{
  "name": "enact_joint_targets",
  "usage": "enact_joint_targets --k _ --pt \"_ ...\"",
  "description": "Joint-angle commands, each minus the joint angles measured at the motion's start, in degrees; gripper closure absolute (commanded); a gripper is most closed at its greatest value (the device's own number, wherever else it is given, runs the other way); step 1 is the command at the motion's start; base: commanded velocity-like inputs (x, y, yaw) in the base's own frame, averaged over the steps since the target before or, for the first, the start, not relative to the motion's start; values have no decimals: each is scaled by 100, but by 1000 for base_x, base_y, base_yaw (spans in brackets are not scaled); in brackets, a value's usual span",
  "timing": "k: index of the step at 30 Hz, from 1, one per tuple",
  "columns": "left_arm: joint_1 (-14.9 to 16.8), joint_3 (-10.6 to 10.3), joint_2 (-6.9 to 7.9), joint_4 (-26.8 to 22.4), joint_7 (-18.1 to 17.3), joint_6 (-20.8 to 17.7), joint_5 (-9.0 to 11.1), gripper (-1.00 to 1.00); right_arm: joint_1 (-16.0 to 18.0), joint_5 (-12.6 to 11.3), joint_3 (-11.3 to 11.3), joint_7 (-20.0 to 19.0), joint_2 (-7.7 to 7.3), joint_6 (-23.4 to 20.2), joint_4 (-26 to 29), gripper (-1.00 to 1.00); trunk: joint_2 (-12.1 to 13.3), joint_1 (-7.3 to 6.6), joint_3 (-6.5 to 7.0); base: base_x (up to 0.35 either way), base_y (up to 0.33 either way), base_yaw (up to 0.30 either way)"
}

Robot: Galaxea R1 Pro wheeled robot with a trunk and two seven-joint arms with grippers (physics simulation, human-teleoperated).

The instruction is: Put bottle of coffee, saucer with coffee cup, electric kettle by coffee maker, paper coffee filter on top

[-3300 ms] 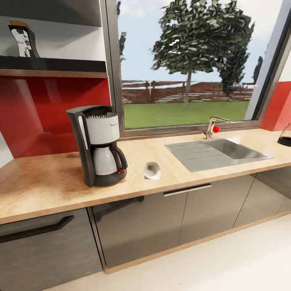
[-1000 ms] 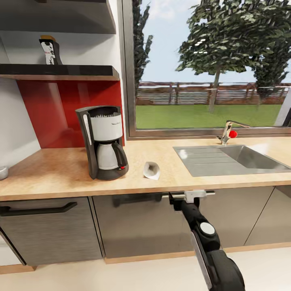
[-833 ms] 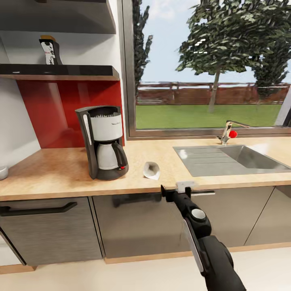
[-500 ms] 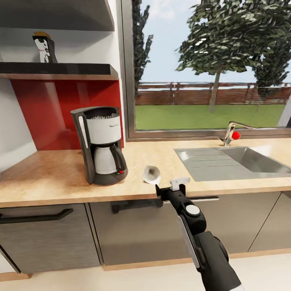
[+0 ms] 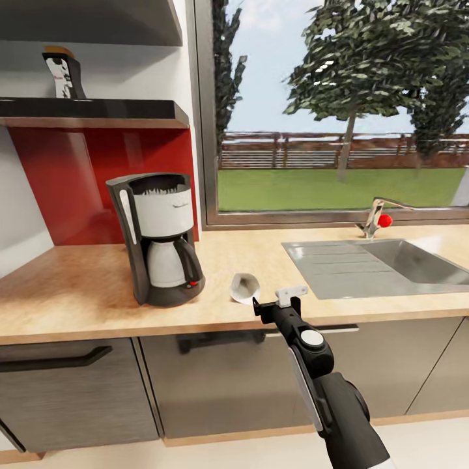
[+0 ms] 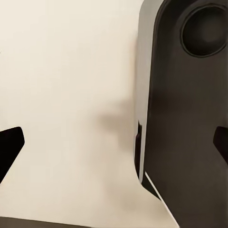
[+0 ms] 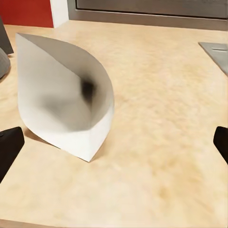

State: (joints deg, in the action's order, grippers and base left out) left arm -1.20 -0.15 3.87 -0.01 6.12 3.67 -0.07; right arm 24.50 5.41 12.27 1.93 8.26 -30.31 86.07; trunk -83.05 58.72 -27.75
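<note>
The black and silver coffee maker stands on the tan countertop, left of the middle. A white paper coffee filter lies on its side just right of the machine, its mouth facing the counter's front edge. My right gripper is open at that front edge, a little right of the filter. In the right wrist view the filter lies close ahead, between the spread fingertips. The bottle of coffee stands on the lower dark shelf. My left gripper is open, over pale floor.
A steel sink with a red-knobbed faucet is set into the counter at the right. Dark drawer fronts run below the worktop. A big window is behind. A dark robot part is beside the left gripper.
My right arm has risen and reached forward from below the counter edge to the filter's level. The camera has moved too, shifting the whole scene.
</note>
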Motion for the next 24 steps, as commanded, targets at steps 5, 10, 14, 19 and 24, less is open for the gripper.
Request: enact_joint_targets --k 5,10,14,19,24 --pt "-18 -1 0 24 13 19 -1 -100 3 56 6 9 0 -44 -2 -100 -3 1 -5 13 0 0" --pt "-20 5 3 27 12 19 -1 -100 4 57 11 4 0 -45 -42 -100 -3 1 -5 92 34 0" --pt "-27 6 7 27 18 19 -1 -100 4 57 12 8 0 -47 -60 -100 -3 1 -5 233 143 0" --pt "-29 3 8 30 21 19 -1 -100 3 57 12 8 0 -53 -64 -100 -3 1 -5 159 66 0" --pt "-29 -2 1 35 21 19 -1 -100 6 64 10 9 -5 -54 -72 -100 -3 1 -5 17 6 0"
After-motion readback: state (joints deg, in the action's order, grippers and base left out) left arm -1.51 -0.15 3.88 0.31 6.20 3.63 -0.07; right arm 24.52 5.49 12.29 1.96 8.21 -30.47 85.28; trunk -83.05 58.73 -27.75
